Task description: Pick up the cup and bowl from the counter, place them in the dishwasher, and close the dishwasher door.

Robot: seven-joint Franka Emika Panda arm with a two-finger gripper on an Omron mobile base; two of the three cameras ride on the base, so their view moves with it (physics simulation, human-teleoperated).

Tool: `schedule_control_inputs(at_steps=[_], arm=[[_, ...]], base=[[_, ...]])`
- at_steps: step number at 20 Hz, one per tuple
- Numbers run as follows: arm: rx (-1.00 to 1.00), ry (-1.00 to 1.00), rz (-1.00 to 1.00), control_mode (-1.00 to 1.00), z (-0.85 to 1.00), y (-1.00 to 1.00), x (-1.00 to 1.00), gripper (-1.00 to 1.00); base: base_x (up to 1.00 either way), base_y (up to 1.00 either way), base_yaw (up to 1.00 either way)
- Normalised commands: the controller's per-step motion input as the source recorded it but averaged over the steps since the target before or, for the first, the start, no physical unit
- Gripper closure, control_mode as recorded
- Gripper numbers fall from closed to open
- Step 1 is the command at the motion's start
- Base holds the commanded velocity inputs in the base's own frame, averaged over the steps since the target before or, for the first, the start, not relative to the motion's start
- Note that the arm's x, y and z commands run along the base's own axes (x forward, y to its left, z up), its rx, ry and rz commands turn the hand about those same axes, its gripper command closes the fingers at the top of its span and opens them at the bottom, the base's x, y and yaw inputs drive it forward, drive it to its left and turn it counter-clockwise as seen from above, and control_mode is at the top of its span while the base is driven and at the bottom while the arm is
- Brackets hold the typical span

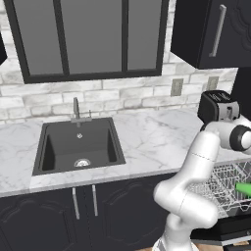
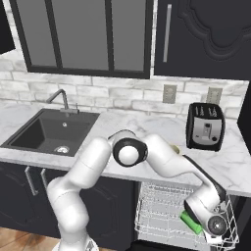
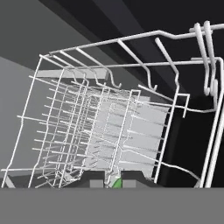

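Low at the right of the frame, the gripper pinches a green cup inside the dishwasher rack. Releasing while tilted could tip it between wires, or the wrist could snag the rack.

I'm looking into a home kitchen, a rendered one. A long white marble surface with grey veins runs along a wall of pale whitewashed brick, and a black rectangular sink basin with a slim grey tap is set into it. Black cabinet doors with silver bar handles sit below, a dark-framed window and dark wall cupboards above. A black-and-silver two-slot toaster stands toward the surface's back edge beneath two grey wall sockets. Under the surface's front edge, a black dishwasher's white wire rack is pulled out.
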Motion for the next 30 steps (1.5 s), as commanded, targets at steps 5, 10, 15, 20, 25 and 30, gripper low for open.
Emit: schedule_control_inputs(at_steps=[5, 10, 15, 20, 25, 30], arm=[[0.01, 0.00, 0.00, -1.00, -0.26, -0.17, 0.23, 1.00], [0.02, 0.00, 0.00, -1.00, -0.52, -0.09, 0.11, 1.00], [0.00, 0.00, 0.00, -1.00, -0.82, 0.00, 0.00, 1.00], [0.00, 0.00, 0.00, -1.00, -0.80, 0.00, 0.00, -1.00], [0.00, -0.01, 0.00, -1.00, -0.49, 0.00, -0.24, -1.00], [0.00, -0.09, 0.00, -1.00, -0.13, -0.06, -0.75, -1.00]], base=[[0.00, 0.00, 0.00], [0.00, 0.00, 0.00], [0.00, 0.00, 0.00], [0.00, 0.00, 0.00], [0.00, 0.00, 0.00], [0.00, 0.00, 0.00]])
